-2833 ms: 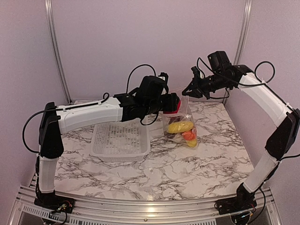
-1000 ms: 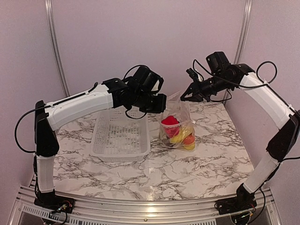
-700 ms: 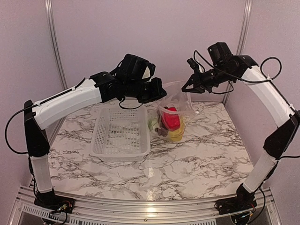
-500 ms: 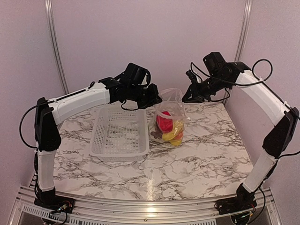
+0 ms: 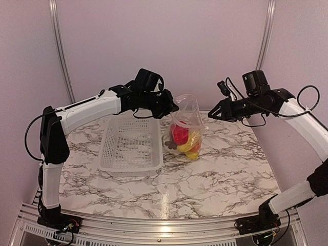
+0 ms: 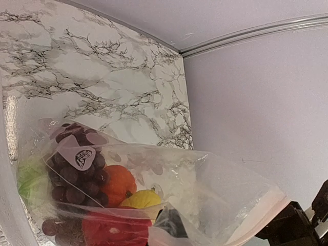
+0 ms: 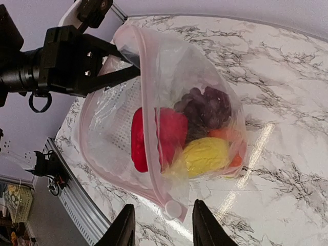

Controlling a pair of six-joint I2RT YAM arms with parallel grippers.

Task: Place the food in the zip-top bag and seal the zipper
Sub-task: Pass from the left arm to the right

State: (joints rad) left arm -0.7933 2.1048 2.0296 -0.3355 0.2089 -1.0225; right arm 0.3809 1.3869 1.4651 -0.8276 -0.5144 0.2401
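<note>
Release on the right side: right gripper [image 5: 212,114] with fingers parted and empty, pulled back well apart from the zip-top bag [image 5: 185,125], no longer on the mouth corner pinched a second ago. Left gripper [image 5: 172,107] clamped shut on the opposite mouth corner as before, holding the bag upright. Bag shifted left since then, bottom seemingly resting on the table [image 5: 215,174] just beside the white basket [image 5: 132,148]. Inside: red bell pepper [image 5: 178,134], corn [image 5: 190,148], grapes [image 7: 205,107], orange fruit [image 6: 117,183], and a greenish piece, likely the cauliflower [image 6: 28,184]. Mouth gaping, zipper [image 7: 147,118] unpressed. Judged: loading done, sealing left; probably a fresh grasp on the right to pinch along the strip. Risk: floppy bag slumping with one corner held.
</note>
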